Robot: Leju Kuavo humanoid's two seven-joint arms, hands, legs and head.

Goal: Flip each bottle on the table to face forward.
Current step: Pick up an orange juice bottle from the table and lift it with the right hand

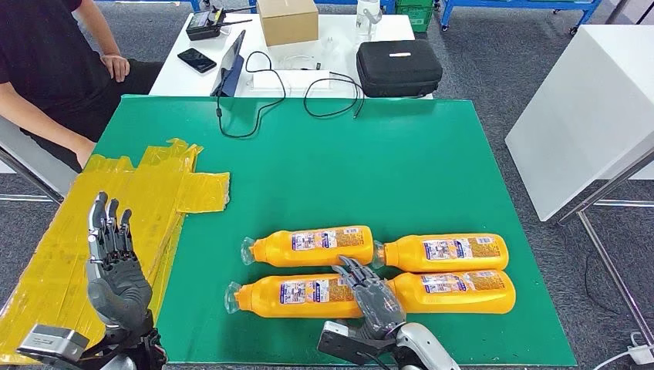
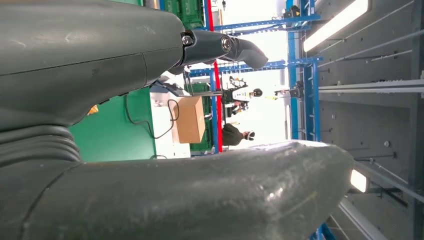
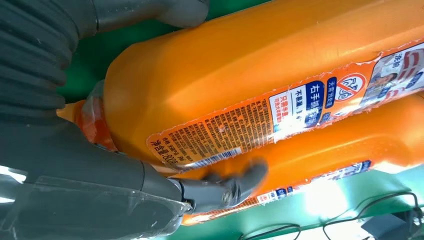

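Four orange bottles lie on their sides in two rows low in the head view, labels up, clear-wrapped caps pointing left: upper left [image 1: 312, 245], upper right [image 1: 443, 252], lower left [image 1: 293, 297], lower right [image 1: 459, 292], its cap end hidden.

The head view looked down on the green table [image 1: 432, 169]; the right wrist view sat close, the left looked away across the room.
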